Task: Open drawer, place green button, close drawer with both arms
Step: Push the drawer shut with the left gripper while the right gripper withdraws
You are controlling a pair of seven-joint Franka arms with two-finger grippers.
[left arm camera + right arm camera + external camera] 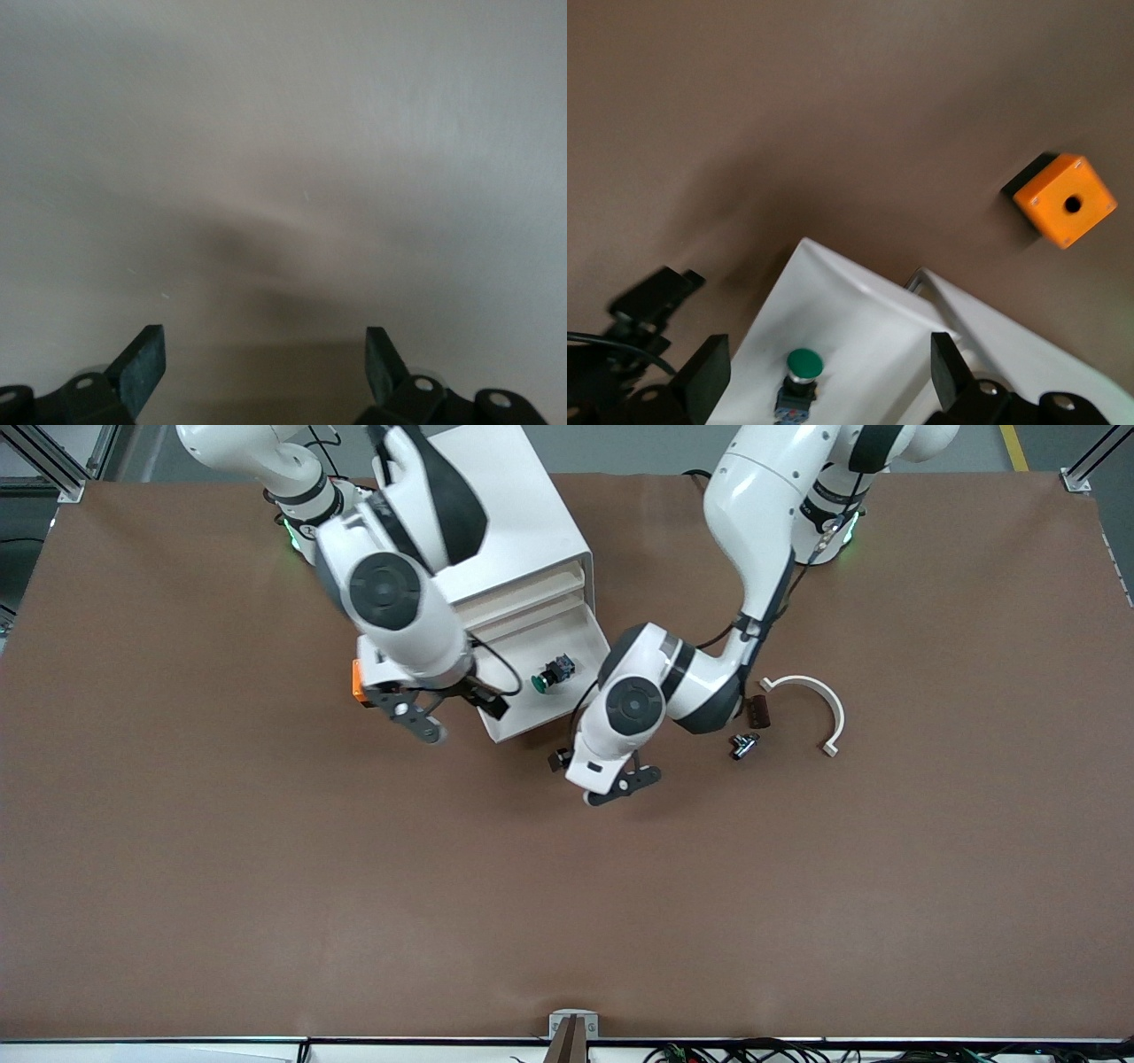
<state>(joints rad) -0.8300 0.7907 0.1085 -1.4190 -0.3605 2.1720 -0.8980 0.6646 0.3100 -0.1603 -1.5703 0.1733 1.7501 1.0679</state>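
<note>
Left claw (623, 786) open by drawer (567, 717), button (553, 672) inside; right claw (423, 710) open

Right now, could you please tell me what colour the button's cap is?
Green: the button in the open drawer has a round green cap, clearest in the right wrist view.

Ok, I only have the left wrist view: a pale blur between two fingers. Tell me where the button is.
Observer: The button lies on its side in the pulled-out drawer, green cap toward the right arm's end.
Operator: Now place the left pincer for me.
Observer: The left pincer hangs open and empty over the table in front of the drawer.
Operator: Give me the right one too.
Observer: The right pincer, open and empty, is over the drawer's front corner at the right arm's end, close to the orange box.
</note>
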